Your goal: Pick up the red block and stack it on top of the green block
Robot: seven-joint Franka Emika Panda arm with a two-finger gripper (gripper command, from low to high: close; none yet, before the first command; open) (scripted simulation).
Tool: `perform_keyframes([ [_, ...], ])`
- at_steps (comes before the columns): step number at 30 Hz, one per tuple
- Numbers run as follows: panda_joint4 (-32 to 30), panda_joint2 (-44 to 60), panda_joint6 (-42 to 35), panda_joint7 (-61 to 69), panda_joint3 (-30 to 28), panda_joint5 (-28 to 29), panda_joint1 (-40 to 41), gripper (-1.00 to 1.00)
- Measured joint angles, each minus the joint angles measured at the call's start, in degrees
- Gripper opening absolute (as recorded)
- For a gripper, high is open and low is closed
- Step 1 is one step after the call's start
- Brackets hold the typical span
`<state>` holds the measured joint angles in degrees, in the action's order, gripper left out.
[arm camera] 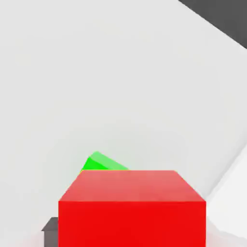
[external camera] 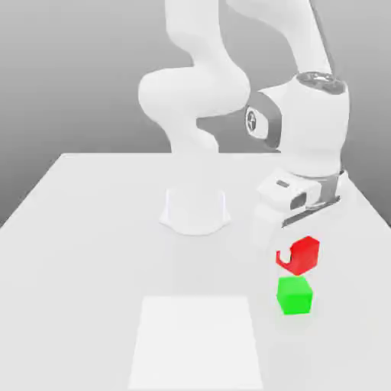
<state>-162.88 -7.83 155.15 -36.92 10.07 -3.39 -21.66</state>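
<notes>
The red block (external camera: 307, 255) is off the counter (external camera: 84, 252), with the tool (external camera: 296, 256) closed on its sides, so I'd call the pick done and the stacking still to do. From where I stand, a pale square panel (external camera: 195, 344) lies nearest, toward the exterior view's left of the green block (external camera: 295, 296), with bare surface around both. The red one hangs apart from the green; I can't tell how well they line up. Farther back stands the arm's base (external camera: 195, 210), then the far edge, well away from the blocks.
</notes>
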Motion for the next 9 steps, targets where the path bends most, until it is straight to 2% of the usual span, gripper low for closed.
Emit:
perform_keyframes([
  [5, 0.11, 9.20, 8.97, -3.75, -0.54, 4.82, 0.19, -1.00],
  [6, 0.17, 10.95, 10.62, -4.47, -0.90, 5.84, 0.09, 1.00],
  [9, 0.17, 10.95, 10.62, -4.47, -0.90, 5.84, 0.09, 1.00],
])
